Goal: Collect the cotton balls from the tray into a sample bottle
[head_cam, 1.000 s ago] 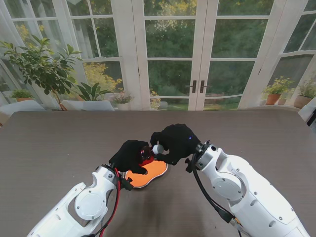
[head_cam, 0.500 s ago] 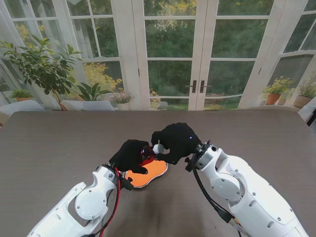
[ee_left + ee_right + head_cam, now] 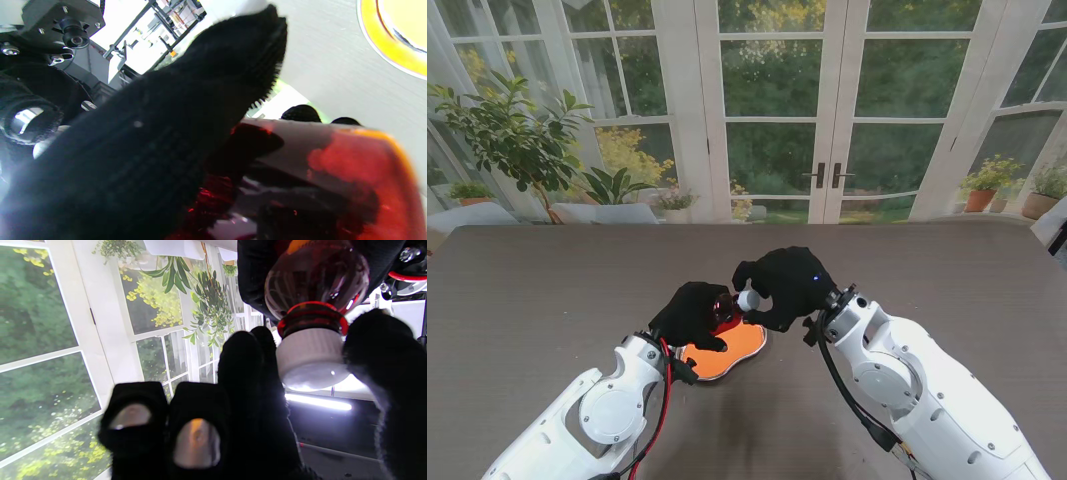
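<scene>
While left hand [image 3: 695,312] grips bottle [image 3: 315,286] (amber) — right hand [image 3: 782,285] pinches cap [image 3: 310,355].

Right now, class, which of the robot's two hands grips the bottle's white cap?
The right hand: its fingers pinch the white cap, while the left hand wraps the red bottle body.

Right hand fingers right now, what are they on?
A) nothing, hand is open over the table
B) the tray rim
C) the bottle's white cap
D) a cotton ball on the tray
C: in the right wrist view the right hand has its fingers on either side of the white cap, which sits on the red sample bottle held by the left hand.
</scene>
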